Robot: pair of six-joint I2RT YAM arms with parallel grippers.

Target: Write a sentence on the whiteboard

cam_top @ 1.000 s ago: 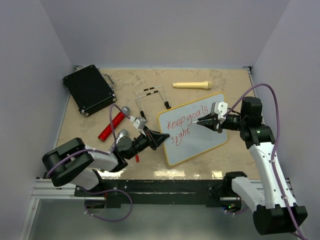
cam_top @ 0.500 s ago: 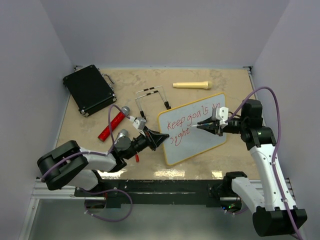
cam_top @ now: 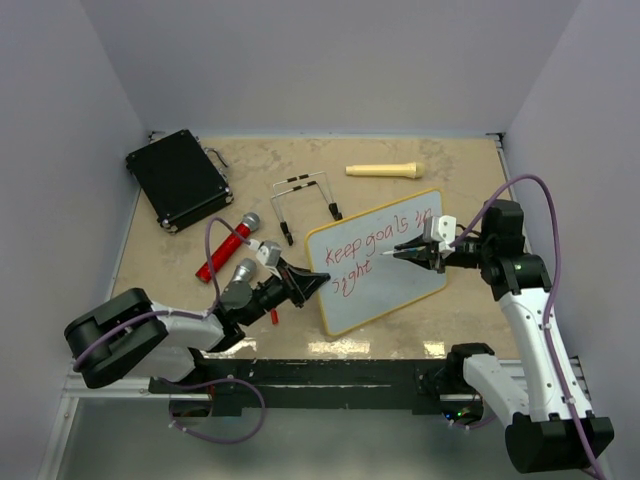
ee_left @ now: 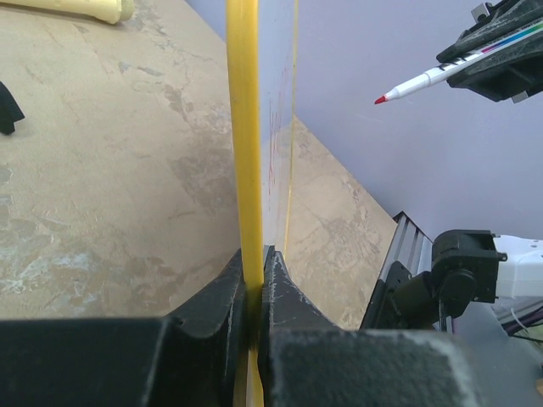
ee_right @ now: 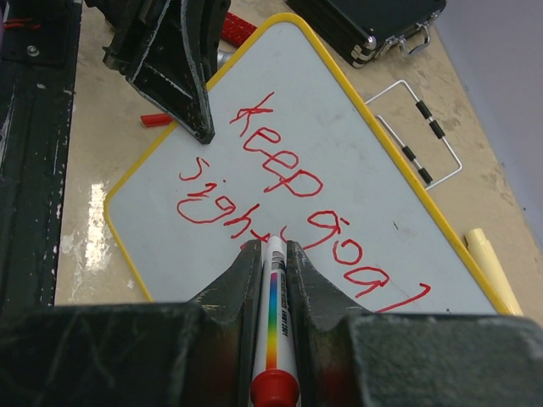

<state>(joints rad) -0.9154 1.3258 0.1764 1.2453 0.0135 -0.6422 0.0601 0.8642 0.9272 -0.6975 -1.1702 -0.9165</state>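
A tan table (cam_top: 460, 170) lies below the whiteboard (cam_top: 400, 285), a yellow-framed board held askew between the two arms. A black case (cam_top: 178, 178) sits well beyond the whiteboard's left edge, toward the far corner. The left gripper (cam_top: 308, 284) pinches the whiteboard's left frame between its fingers. The right gripper (cam_top: 415, 252) hangs over the whiteboard's right half, clamped tight on a marker (ee_right: 273, 331). Across the whiteboard's face runs the sentence (cam_top: 380, 240) in red, in two lines: "Keep goals in" above "sight". The marker's red tip points at the whiteboard but is not touching it.
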